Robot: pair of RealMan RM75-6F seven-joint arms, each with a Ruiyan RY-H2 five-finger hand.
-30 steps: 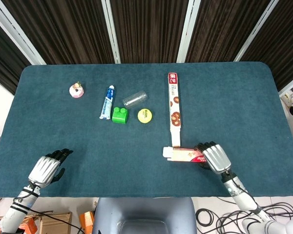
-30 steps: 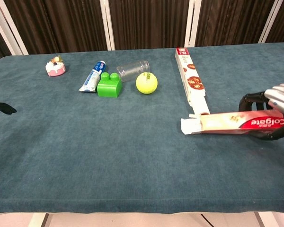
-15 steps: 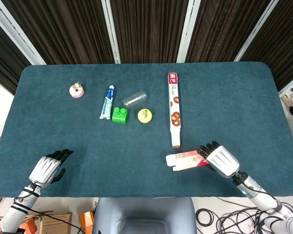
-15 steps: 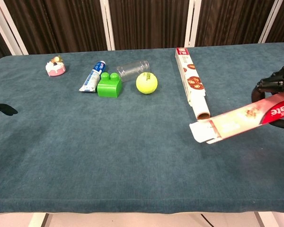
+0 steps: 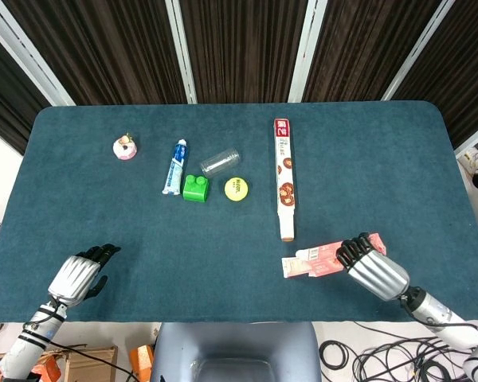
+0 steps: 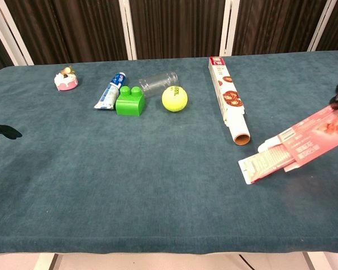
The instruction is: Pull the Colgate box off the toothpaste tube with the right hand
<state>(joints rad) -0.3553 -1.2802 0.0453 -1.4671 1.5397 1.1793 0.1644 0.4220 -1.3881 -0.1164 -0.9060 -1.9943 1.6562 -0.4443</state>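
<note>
While the right hand point(image 5: 370, 267) grips the Colgate box point(image 5: 323, 258) at its outer end, the open flap end tilts down toward the table point(image 5: 143, 239).

The hand's fingers are wrapped over the box, which juts from the hand toward the table's middle, just beside the near end of the long cracker tube point(image 5: 284, 178). A toothpaste tube shows sliding out of the box's open end; the other one in sight lies well apart beside the green block point(image 5: 195, 188). I judge the pull goes best straight along the box's length, flaps kept low, without squeezing the cardboard flat. The left hand point(image 5: 78, 276) rests near the front edge, fingers loosely apart, holding nothing.
</note>
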